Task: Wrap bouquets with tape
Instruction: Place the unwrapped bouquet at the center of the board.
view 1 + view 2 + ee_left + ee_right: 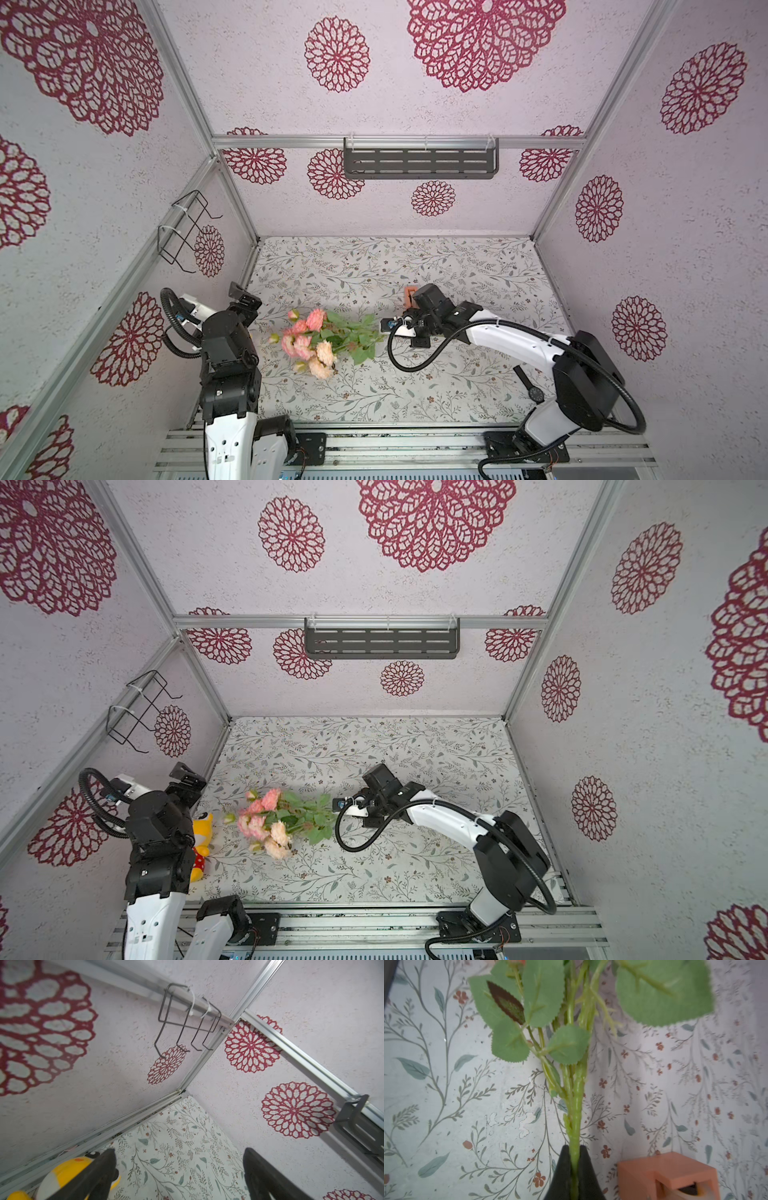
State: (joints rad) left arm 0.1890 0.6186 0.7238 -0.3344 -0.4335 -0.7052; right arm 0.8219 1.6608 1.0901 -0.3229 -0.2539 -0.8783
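While the right gripper (572,1153) pinches the bouquet (328,340) by the bare ends of its green stems, jaws pressed together on them, the pink and peach blooms fan out at the far end, pointing toward the left arm. Serrated leaves spread along the bouquet's middle, and both top views show it lying level over the floral-print table (415,266); whether the blooms touch the surface cannot be told. The tape (675,1176), a dark roll set in an orange block, stands on the table just beside the bouquet's stem end, apart from the stems and mostly hidden behind the right arm in the top views. Beyond the bouquet's blooms, well apart from them, the left gripper (178,1151) hangs raised with its jaws spread wide and nothing between them, aimed at the enclosure's corner. A yellow toy (203,833) lies near the bloom end of the bouquet, partly under the left arm. A black watch (532,390) rests on the table well apart from the bouquet, past its stem end, beside the right arm.
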